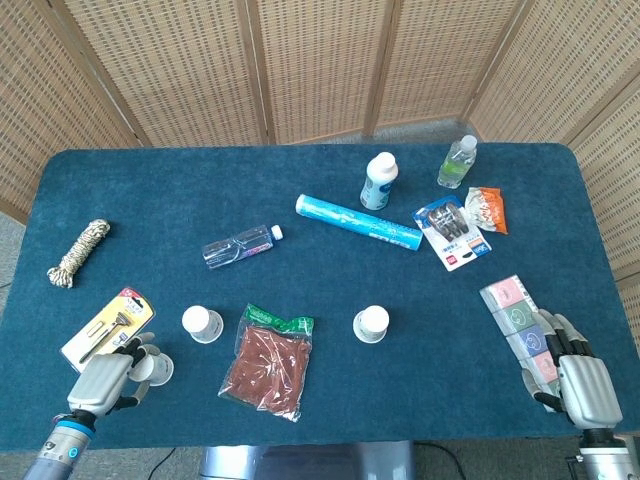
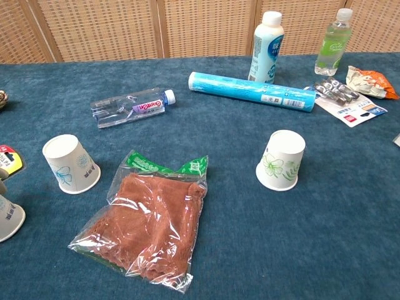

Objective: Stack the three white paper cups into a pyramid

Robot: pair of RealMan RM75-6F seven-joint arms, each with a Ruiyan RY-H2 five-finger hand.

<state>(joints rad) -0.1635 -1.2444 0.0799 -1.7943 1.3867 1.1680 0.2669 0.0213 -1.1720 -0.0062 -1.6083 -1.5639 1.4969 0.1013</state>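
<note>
White paper cup (image 1: pixel 157 371) sits partly under the left hand (image 1: pixel 104 379).

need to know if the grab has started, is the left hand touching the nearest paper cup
Yes. In the head view the left hand overlaps the paper cup from the left and touches it; the chest view shows the cup only at its edge.

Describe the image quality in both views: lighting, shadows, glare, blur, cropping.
Head view: even, diffuse light, faint shadows, sharp throughout; the hands sit at the bottom edge. Chest view: equally soft light, slight glare on the clear plastic bag of brown cloth, mild wide-angle stretch, and the near-left paper cup is cropped by the frame edge.
</note>
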